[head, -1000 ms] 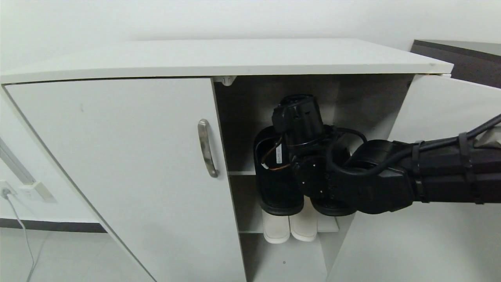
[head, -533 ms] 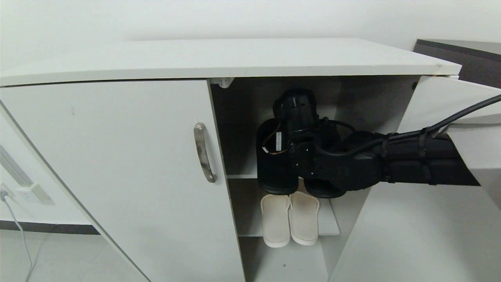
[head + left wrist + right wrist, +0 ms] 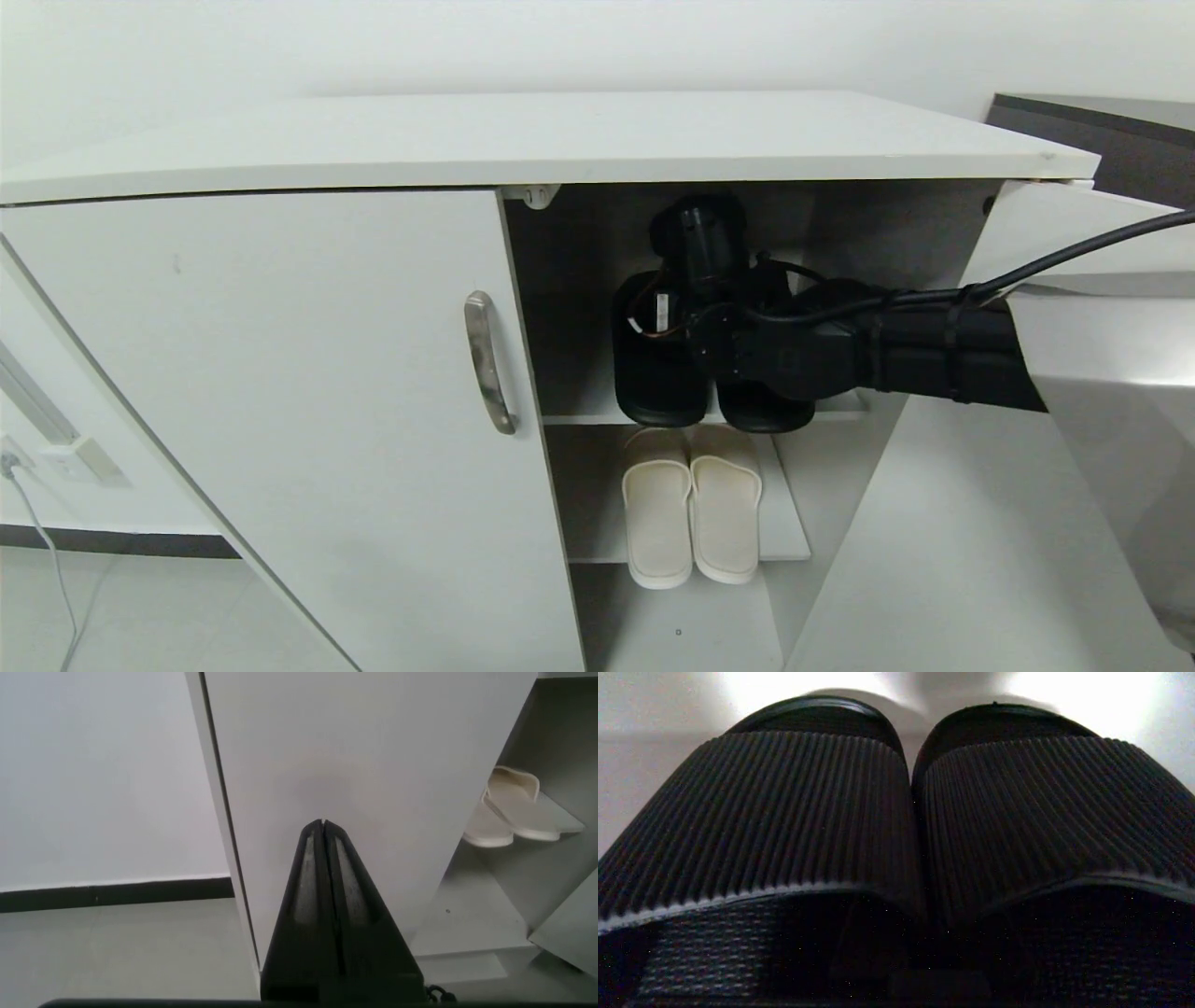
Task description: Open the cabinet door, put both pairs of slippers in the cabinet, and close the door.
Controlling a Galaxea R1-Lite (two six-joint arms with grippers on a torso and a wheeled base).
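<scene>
Gaping cabinet: right door stood open.
Upper shelf: black slippers, ribbed, heels overhanging.
Lower shelf: white slippers lay paired.
Left tool: pressed together.
Right tool: could not tell.

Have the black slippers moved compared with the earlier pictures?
Yes. The black slippers have gone up and inward: their heels, earlier overlapping the white slippers, now end at the upper shelf front edge.

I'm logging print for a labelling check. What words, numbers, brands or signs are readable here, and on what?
No text can be read.
White tag on the right arm: too small to read.
Cabinet door, black slippers, white slippers: no print visible.
</scene>
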